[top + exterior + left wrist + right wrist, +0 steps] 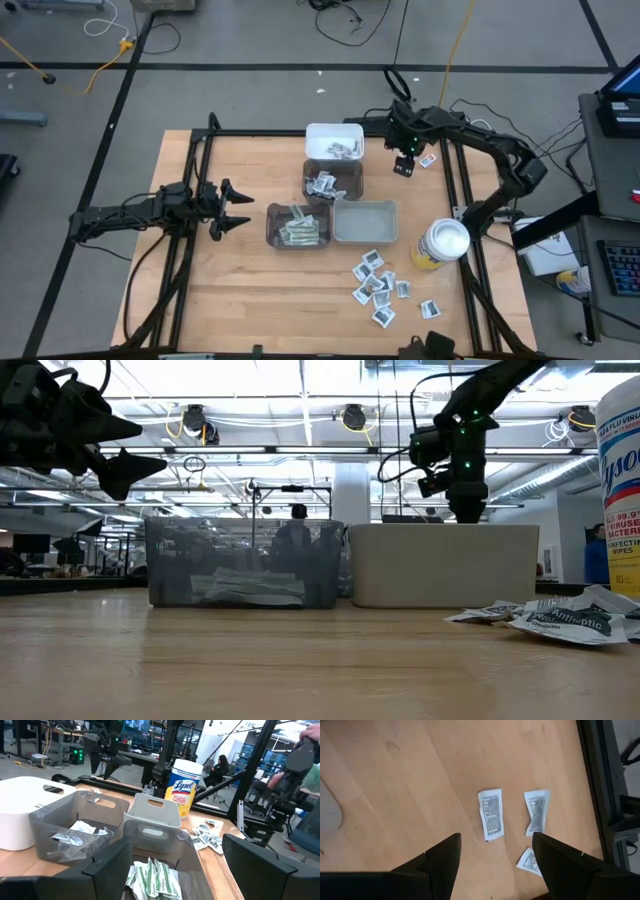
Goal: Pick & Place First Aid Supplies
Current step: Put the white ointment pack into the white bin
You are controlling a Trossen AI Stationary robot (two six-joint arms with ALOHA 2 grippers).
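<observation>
Several first aid supplies, white sachets with dark print, lie in a loose pile (380,285) on the near right of the table. More of them sit in the white bin (334,142) and the two dark bins (333,180) (297,225). My right gripper (405,162) hangs open over the table's far right, pointing down, with nothing between its fingers. In the right wrist view three sachets (490,814) (537,812) (530,861) lie flat on the wood below it. My left gripper (235,208) waits open and level at the table's left.
A light grey bin (365,222) stands right of the near dark bin. A yellow canister with a white lid (440,245) stands at the table's right edge. Black frame rails (455,180) run along the table's left and right sides. Bare wood lies along the near left.
</observation>
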